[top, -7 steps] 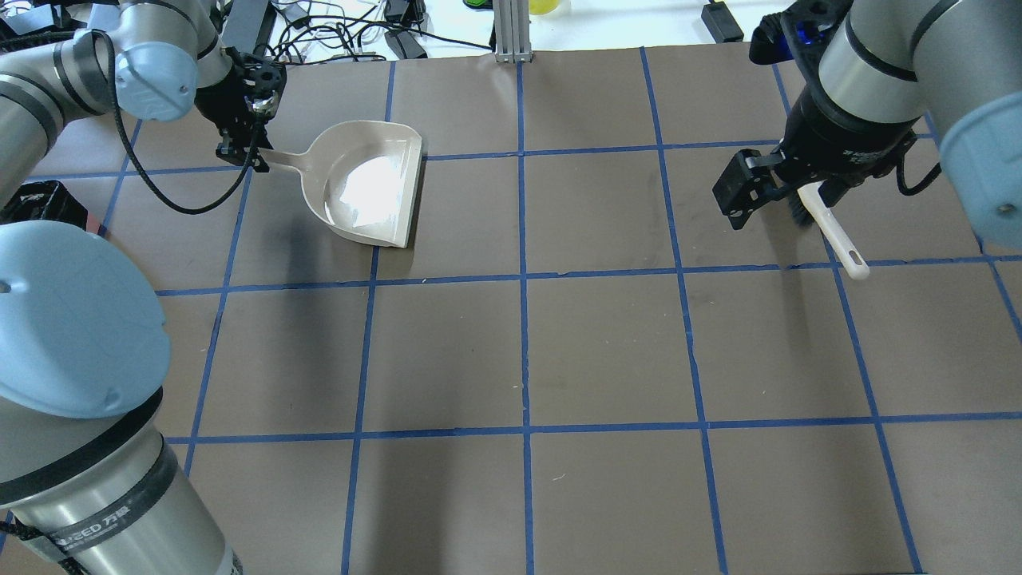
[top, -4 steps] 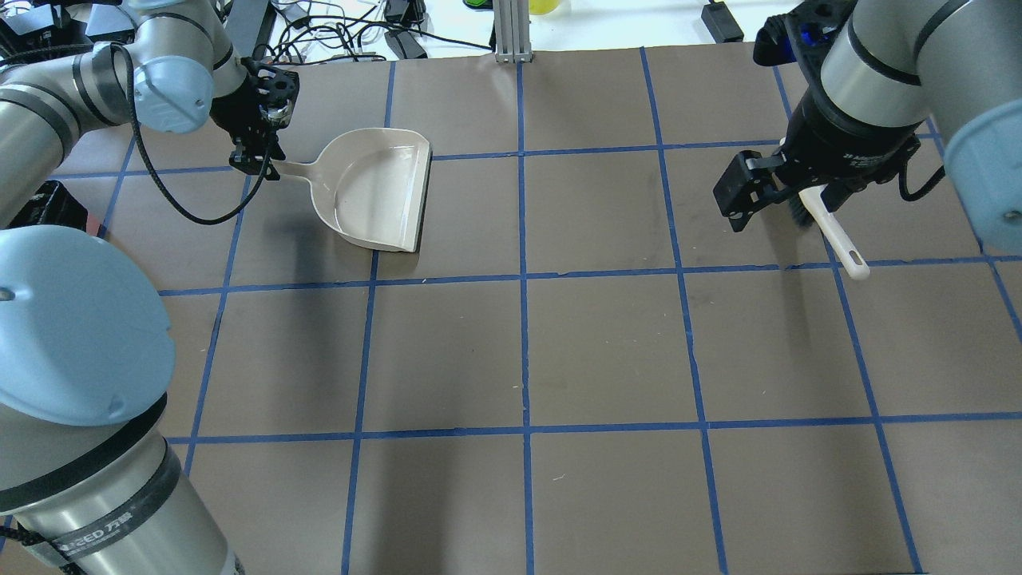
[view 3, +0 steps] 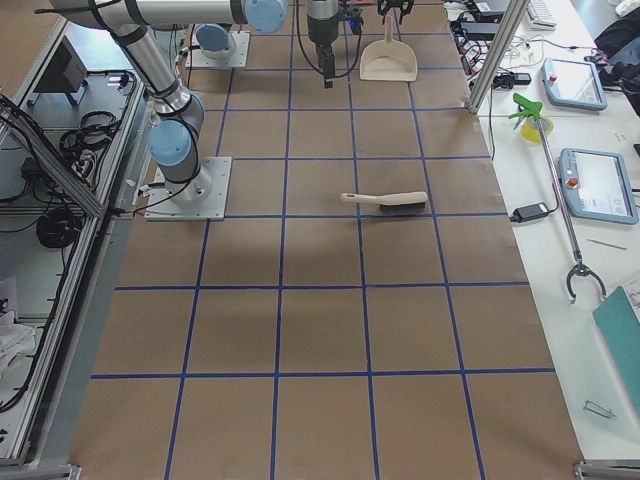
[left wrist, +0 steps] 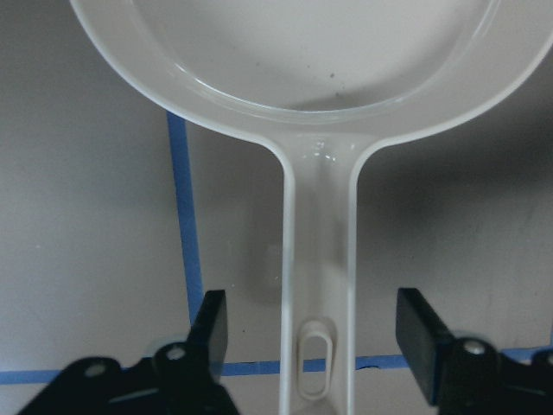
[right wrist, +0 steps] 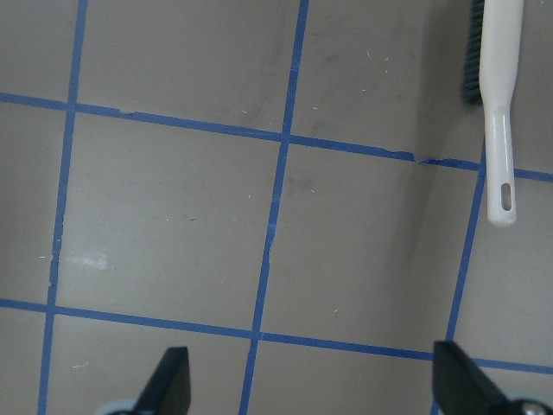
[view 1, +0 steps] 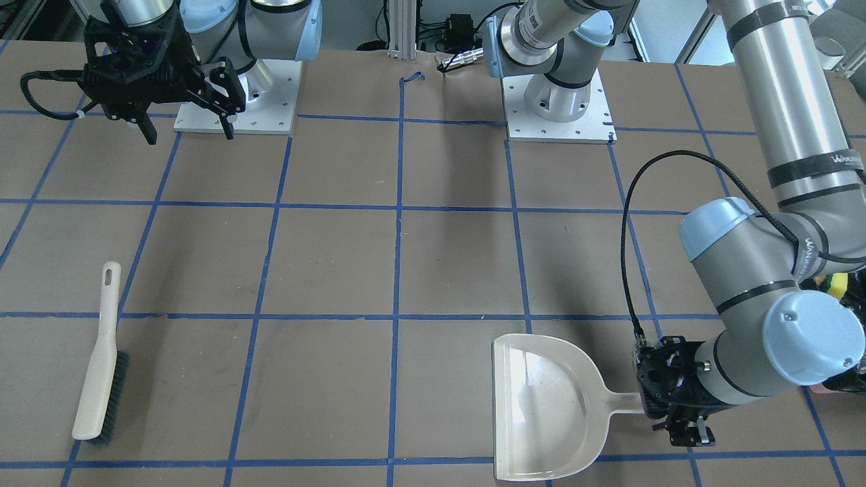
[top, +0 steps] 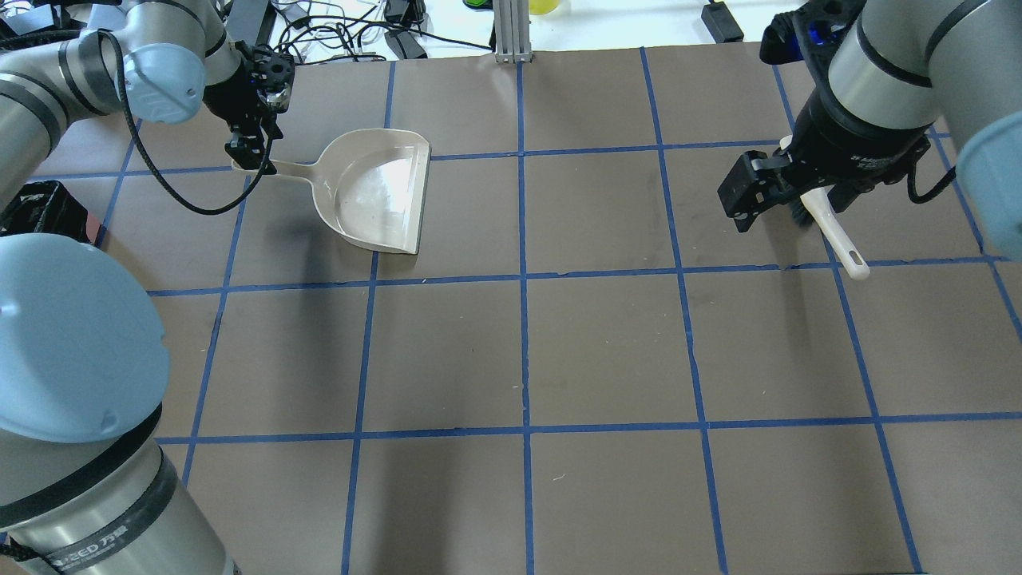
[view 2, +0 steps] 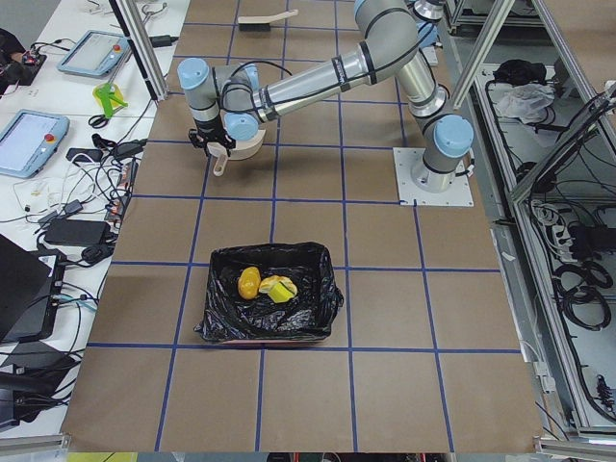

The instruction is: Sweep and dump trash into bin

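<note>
The bin, lined with a black bag, stands on the table in the exterior left view. It holds a golden-brown lump and a yellow sponge; I cannot make out the crescent slice. The beige dustpan lies flat on the table. My left gripper is open, its fingers on either side of the dustpan handle without touching it. My right gripper is open and empty, hovering above the table beside the brush.
The brush also shows in the front view and the right wrist view. Cables and devices lie beyond the table's far edge. A metal post stands at the far middle.
The left gripper and the dustpan shifted slightly to the right, and the pan settled flat. The right arm barely moved.
</note>
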